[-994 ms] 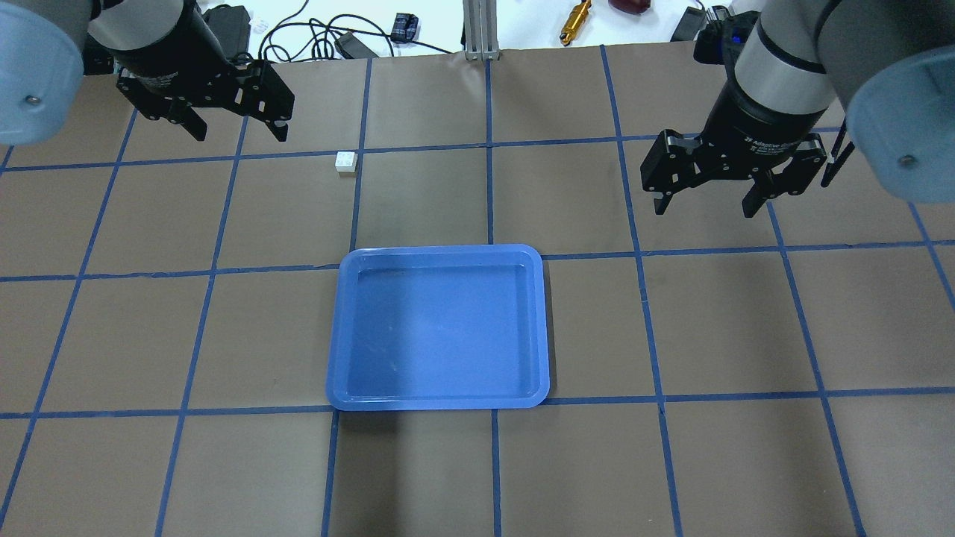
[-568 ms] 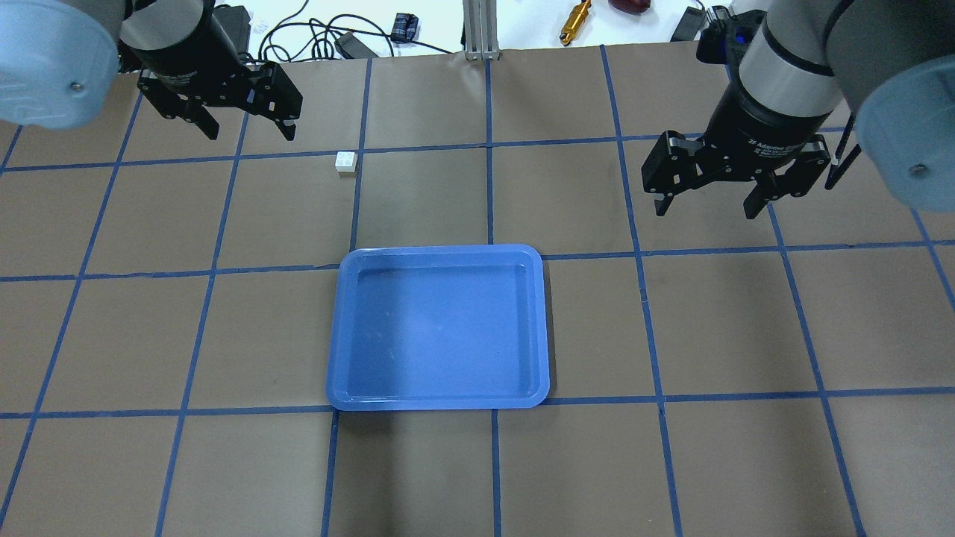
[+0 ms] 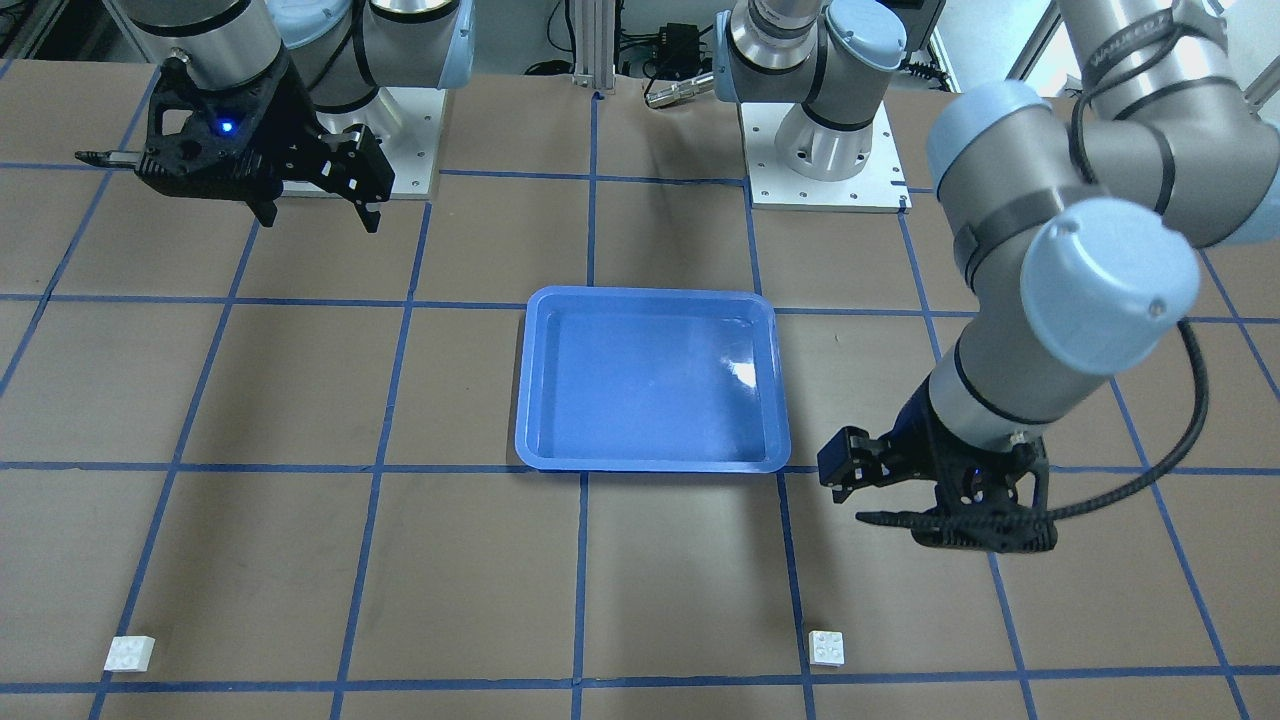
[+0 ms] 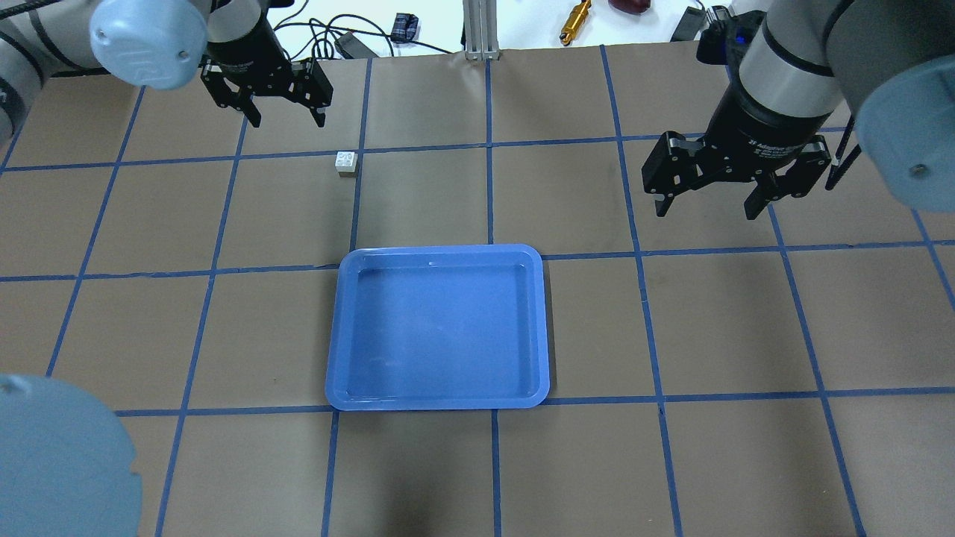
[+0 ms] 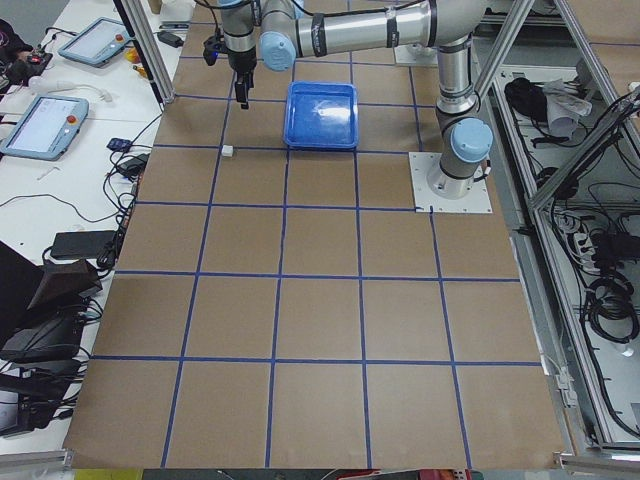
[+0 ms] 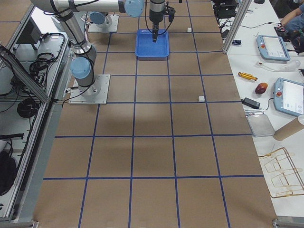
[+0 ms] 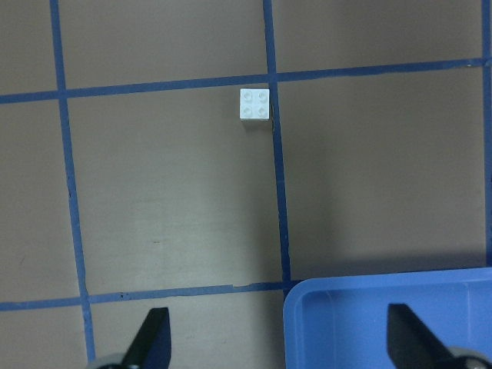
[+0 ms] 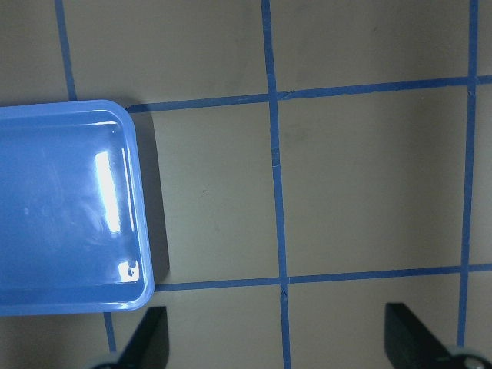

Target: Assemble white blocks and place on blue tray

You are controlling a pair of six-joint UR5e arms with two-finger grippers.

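Over the counter [image 4: 716, 321], left claw [image 4: 288, 113] hangs with fingers spread wide, nothing held. One white block [image 4: 345, 162] sits near it, untouched, not between the fingers. Likewise the right claw [image 4: 704, 207]: wide open, empty. The blue tray [image 4: 440, 252] lies between the two claws, apart from both. A second white block [image 3: 129, 653] lies well apart from the right claw.

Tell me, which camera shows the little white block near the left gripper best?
The left wrist view. The white block looks biggest there, seen from straight above, with its four round studs clear, right beside a blue tape line. The overhead and front-facing views show it small. The two side views show only a white speck.
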